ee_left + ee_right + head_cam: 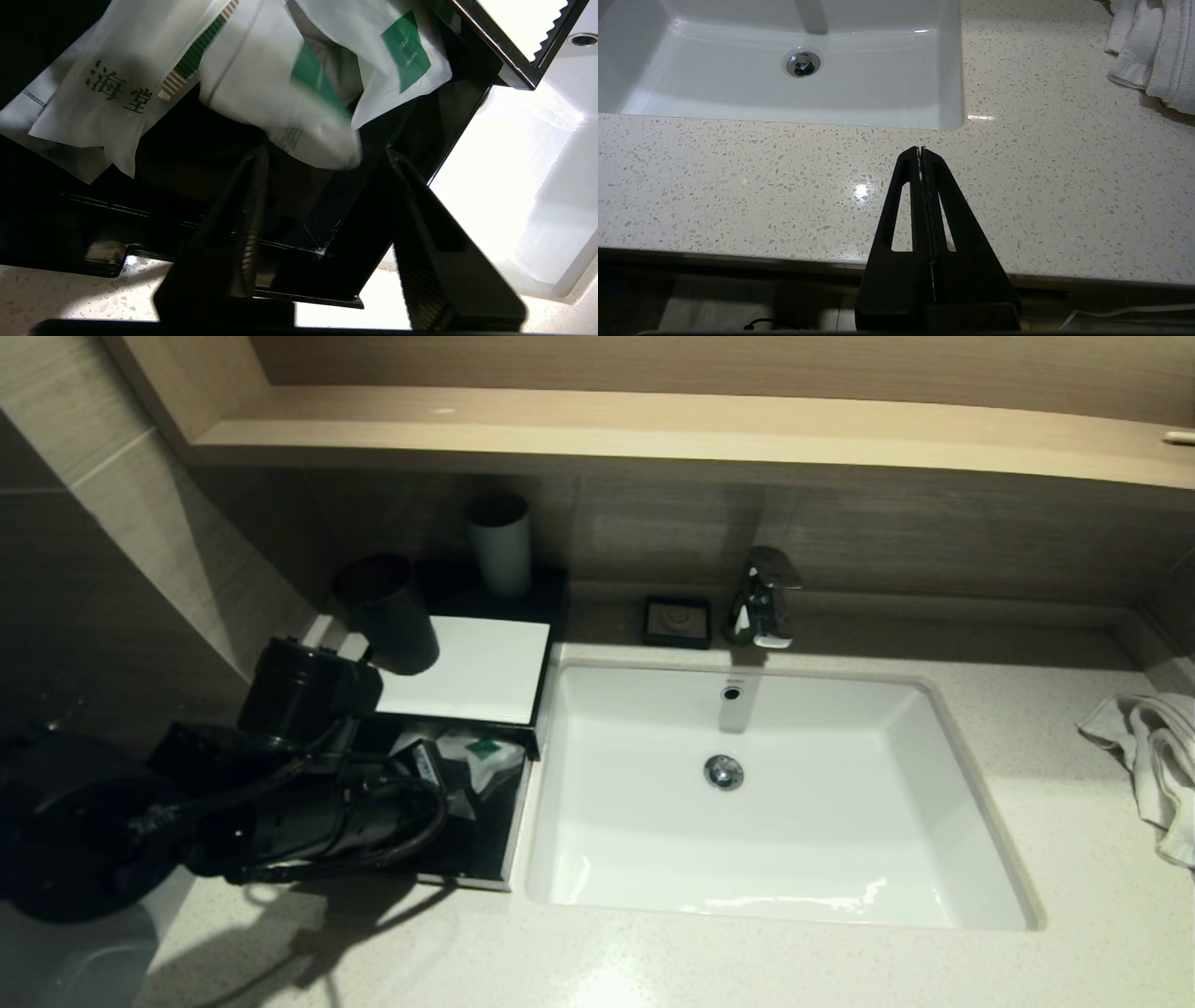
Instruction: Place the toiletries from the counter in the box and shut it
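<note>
The box (467, 667) stands left of the sink with its drawer (299, 275) pulled out over the counter (653, 961). Several white toiletries sachets with green labels lie in the drawer (481, 751). My left arm (317, 803) reaches over the drawer and hides most of it in the head view. The left gripper (325, 150) is open just above the drawer floor. One sachet (280, 102) hangs loose and blurred at the fingertips, gripped by neither. Others (406, 51) (107, 93) lie further in. My right gripper (920, 149) is shut and empty above the counter's front edge.
A dark cup (392, 616) stands on the box's white top and a pale cup (501, 546) behind it. A black soap dish (677, 621) and faucet (766, 597) sit behind the sink (775, 859). A white towel (1153, 756) lies far right. A wooden shelf (653, 429) overhangs.
</note>
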Controlling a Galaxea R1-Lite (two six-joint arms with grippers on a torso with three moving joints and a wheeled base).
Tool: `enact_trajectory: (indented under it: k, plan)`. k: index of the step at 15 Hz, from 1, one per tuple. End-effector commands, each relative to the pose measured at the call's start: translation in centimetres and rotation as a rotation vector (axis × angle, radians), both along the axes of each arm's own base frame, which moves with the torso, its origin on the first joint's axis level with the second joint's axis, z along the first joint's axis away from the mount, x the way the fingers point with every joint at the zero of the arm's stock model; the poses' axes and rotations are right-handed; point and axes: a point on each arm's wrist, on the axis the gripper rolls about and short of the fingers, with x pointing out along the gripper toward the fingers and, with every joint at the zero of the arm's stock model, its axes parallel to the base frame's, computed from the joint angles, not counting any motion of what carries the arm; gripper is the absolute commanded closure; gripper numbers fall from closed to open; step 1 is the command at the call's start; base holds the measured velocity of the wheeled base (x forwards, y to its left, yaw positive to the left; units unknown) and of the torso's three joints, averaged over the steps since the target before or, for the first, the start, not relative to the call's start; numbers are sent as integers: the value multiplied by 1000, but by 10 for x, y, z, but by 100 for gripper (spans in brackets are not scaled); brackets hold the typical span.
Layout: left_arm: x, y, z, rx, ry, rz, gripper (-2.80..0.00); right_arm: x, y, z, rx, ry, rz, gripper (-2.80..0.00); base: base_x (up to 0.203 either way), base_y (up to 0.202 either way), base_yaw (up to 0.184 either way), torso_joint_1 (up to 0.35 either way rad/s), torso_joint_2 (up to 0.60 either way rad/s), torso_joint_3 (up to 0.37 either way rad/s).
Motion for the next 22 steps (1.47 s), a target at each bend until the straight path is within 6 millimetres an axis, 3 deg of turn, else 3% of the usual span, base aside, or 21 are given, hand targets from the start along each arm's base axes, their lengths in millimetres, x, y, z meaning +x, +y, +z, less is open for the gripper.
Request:
enact_trajectory:
  k: [1, 9, 10, 22]
  plan:
    - [-2, 1, 3, -7, -11, 3, -280, 0, 0, 0, -1, 0, 1, 0, 0, 0, 0, 0, 0, 0]
    - [-10, 6, 19, -16, -72, 3, -280, 0, 0, 0, -1, 0, 1, 0, 0, 0, 0, 0, 0, 0]
    - [-10, 6, 19, -6, -76, 0, 0, 0, 0, 0, -1, 0, 1, 0, 0, 0, 0, 0, 0, 0]
    - [0, 4, 15, 164, -166, -59, 0, 0, 0, 0, -1, 0, 1, 0, 0, 0, 0, 0, 0, 0]
